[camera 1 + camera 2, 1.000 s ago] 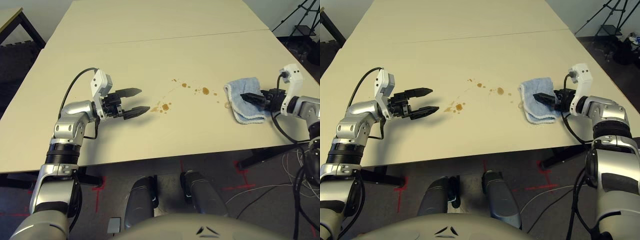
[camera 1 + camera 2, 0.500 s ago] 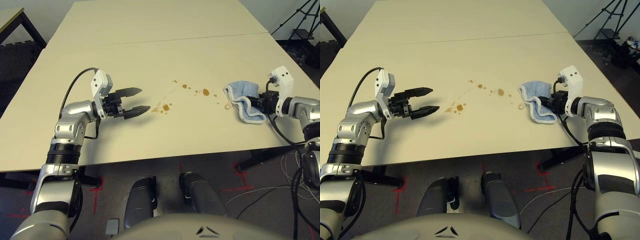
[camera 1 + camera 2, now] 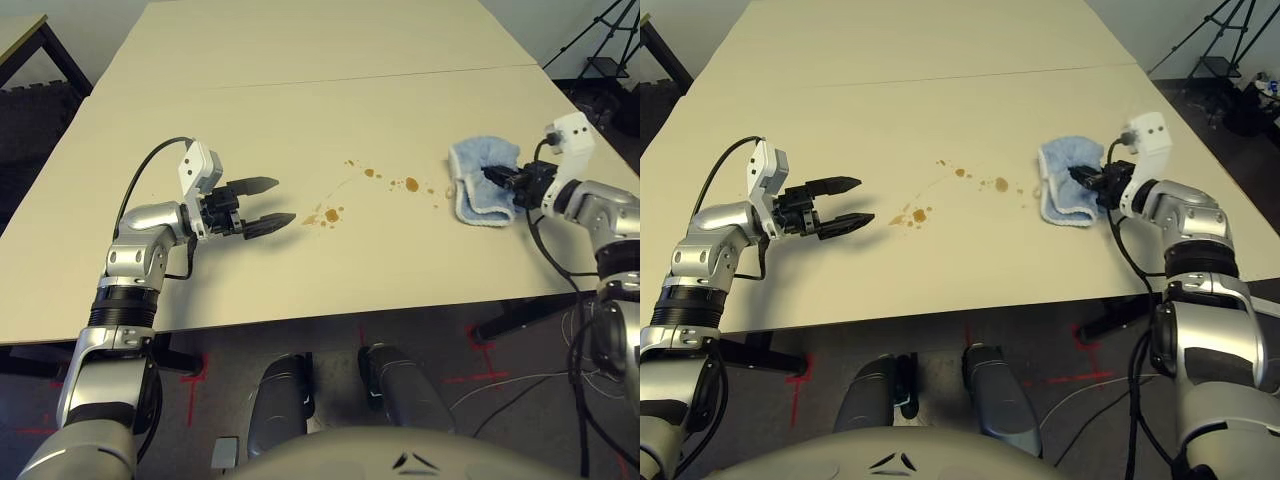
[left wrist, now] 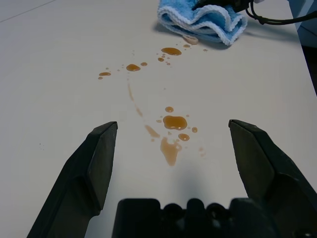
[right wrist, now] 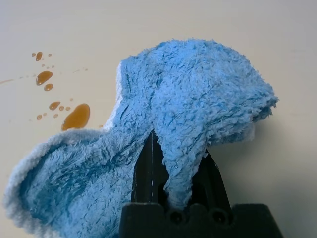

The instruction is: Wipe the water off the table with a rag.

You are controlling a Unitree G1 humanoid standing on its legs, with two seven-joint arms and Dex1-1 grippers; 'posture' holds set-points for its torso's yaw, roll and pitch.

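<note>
On the large pale beige tabletop (image 3: 300, 120), the right tool (image 3: 497, 176), clamped tight on a bunched blue terry rag (image 3: 478, 180), has its fingertips buried in folds. The left tool (image 3: 270, 202) hovers wide apart, empty. Amber-brown water droplets (image 3: 328, 214) lie between, apparently untouched.

Black tripod (image 3: 598, 40) on dark floor, red tape marks (image 3: 480, 355), cables (image 3: 520, 385), side table (image 3: 22, 35) corner.
</note>
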